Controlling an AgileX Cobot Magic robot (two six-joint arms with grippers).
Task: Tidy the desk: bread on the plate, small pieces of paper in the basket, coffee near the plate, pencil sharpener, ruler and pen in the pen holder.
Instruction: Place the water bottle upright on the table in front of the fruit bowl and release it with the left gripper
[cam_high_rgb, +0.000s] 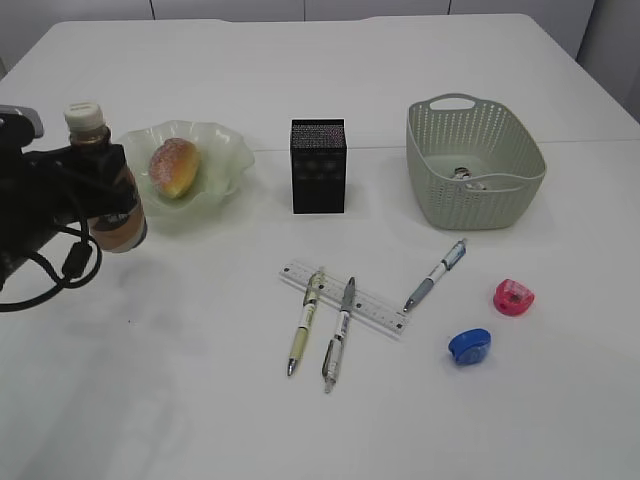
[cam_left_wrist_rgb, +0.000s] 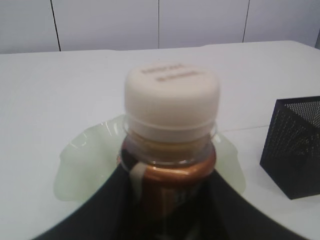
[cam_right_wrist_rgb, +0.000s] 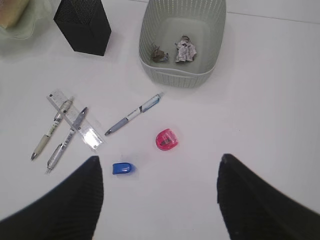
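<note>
My left gripper (cam_high_rgb: 100, 190) is shut on the coffee bottle (cam_high_rgb: 108, 190), brown with a cream cap (cam_left_wrist_rgb: 171, 97), held just left of the pale green plate (cam_high_rgb: 228, 165) that holds the bread (cam_high_rgb: 174, 166). A clear ruler (cam_high_rgb: 375, 308), three pens (cam_high_rgb: 304, 328) (cam_high_rgb: 339, 330) (cam_high_rgb: 436, 274), a pink sharpener (cam_high_rgb: 513, 297) and a blue sharpener (cam_high_rgb: 469, 346) lie on the table. The black mesh pen holder (cam_high_rgb: 318, 166) stands in the middle. The basket (cam_high_rgb: 430, 150) holds paper scraps (cam_right_wrist_rgb: 185, 50). My right gripper (cam_right_wrist_rgb: 160, 170) is open above the sharpeners and does not show in the exterior view.
The white table (cam_high_rgb: 180, 400) reaches to its far edge behind the basket. The left arm's black body and cables (cam_high_rgb: 40, 230) fill the left edge.
</note>
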